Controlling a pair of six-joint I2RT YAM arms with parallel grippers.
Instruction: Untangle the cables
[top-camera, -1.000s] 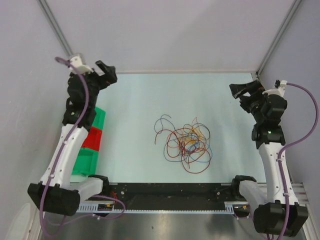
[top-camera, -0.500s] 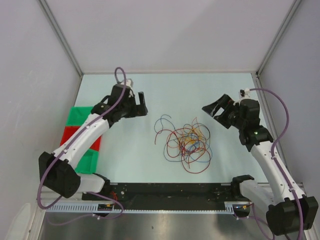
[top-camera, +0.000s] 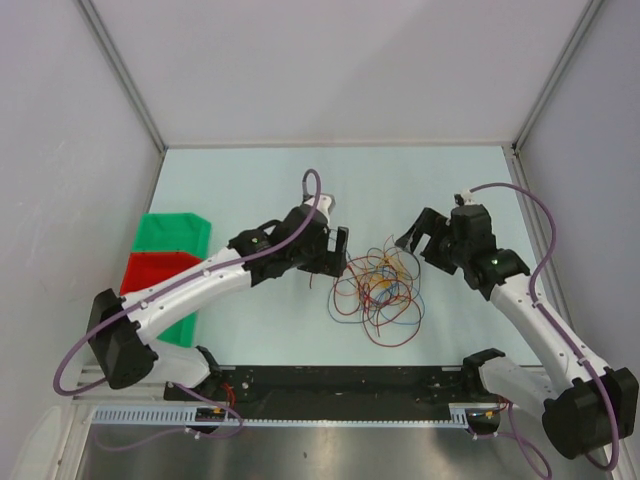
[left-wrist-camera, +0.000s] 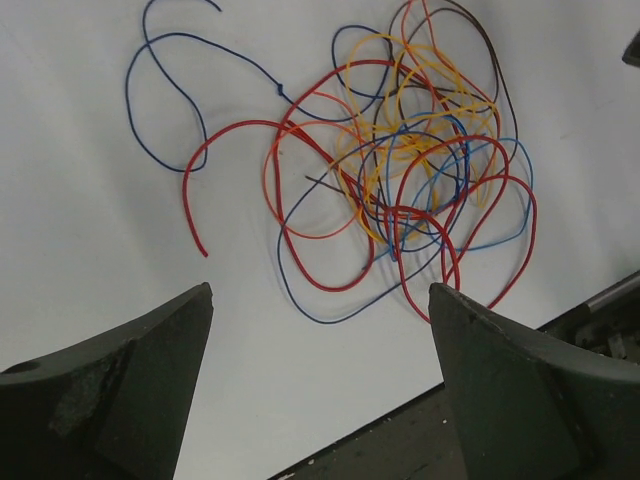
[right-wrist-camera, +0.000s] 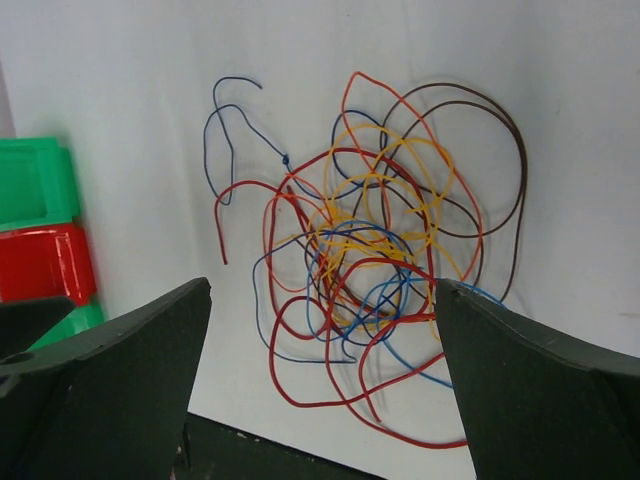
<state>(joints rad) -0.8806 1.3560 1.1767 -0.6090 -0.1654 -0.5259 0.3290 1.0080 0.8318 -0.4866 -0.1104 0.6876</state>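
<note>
Red, blue, yellow, brown cables (top-camera: 380, 290)

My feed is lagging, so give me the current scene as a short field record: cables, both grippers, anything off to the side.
cables: tangled pile of thin curly red, blue, yellow and brown wires, lying mid-table
left gripper: open, empty, at the pile's left edge
right gripper: open, empty, at the pile's upper right
held: nothing
side items: green and red plastic bins at the table's left edge
</note>
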